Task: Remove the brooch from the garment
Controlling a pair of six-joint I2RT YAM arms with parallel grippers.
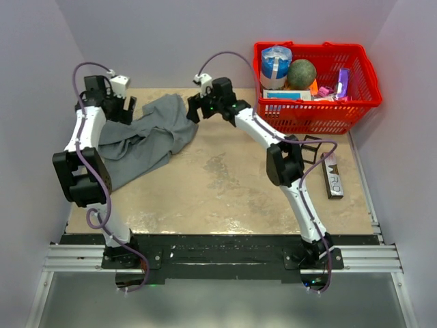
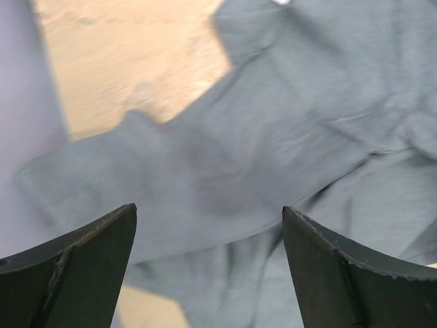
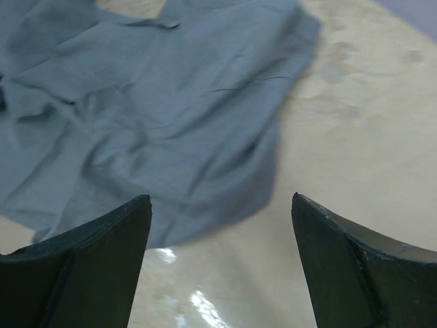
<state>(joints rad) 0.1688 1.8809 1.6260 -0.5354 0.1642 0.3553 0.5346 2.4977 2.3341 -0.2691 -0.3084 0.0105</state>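
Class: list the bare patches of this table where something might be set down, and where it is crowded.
Bare: the middle of the table, between the shirt and the right arm, down to the near edge. A smaller patch lies near-right, beside the black bar. Crowded: far left under the shirt, far right by the basket.

Garment [image 2: 273, 137] blurred, cropped by edges in both wrist views.
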